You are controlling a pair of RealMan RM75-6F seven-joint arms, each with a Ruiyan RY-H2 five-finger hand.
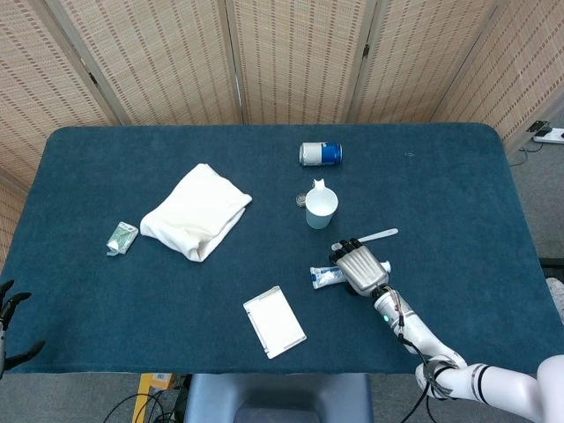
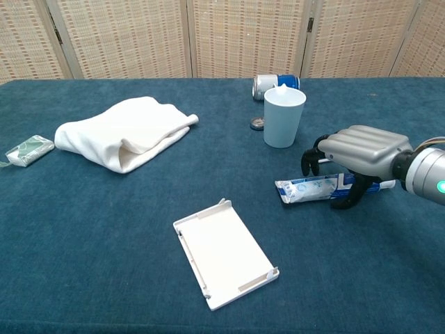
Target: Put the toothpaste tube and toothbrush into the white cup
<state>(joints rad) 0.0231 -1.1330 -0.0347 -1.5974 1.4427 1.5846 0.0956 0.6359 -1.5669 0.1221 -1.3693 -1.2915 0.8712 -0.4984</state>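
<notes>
Toothpaste tube flat on table | right hand arched over it, grasp unclear

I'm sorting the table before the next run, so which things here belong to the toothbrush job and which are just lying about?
Part of the job:
blue-and-white toothpaste tube, under the right hand
white toothbrush
white plastic cup

Just lying about:
folded white towel
flat white plastic tray
blue-and-silver can on its side
small green packet
small round cap by the cup
</notes>
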